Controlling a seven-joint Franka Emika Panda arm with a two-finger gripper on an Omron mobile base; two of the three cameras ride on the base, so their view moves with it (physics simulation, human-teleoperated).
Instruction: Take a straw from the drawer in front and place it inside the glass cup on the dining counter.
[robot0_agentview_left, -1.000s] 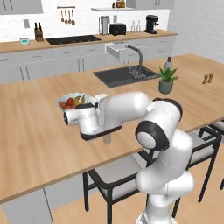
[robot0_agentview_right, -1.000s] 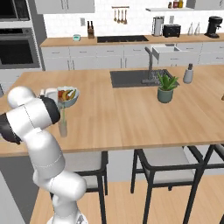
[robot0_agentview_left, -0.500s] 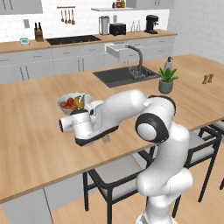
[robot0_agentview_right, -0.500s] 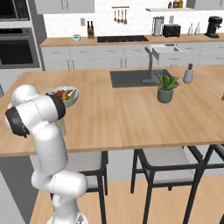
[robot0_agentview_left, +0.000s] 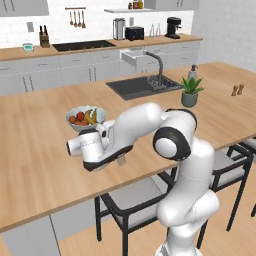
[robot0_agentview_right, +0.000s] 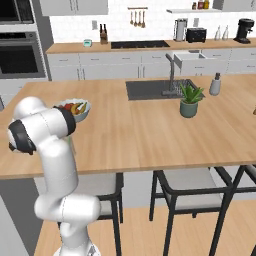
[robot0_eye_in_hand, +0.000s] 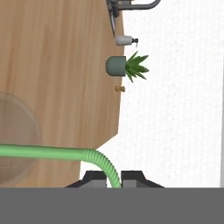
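Note:
My gripper is shut on the light green straw. From the tips the straw rises through its ribbed bend and then runs off to the left edge of the hand view. Its long part crosses the clear glass cup, whose round rim shows faintly on the light wood dining counter. Whether the straw touches the cup I cannot tell. In the left base view the gripper hangs low over the counter's near edge, in front of the fruit bowl. The drawer stands open in the back cabinets.
A bowl of fruit sits just behind my hand. A sink with a tall faucet, a potted plant and a soap dispenser lie to the right. Dark-framed chairs stand under the counter's near edge.
The arm has swung its hand a little to the left and lower, toward the counter's near edge, with the straw still gripped. The base views have not shifted.

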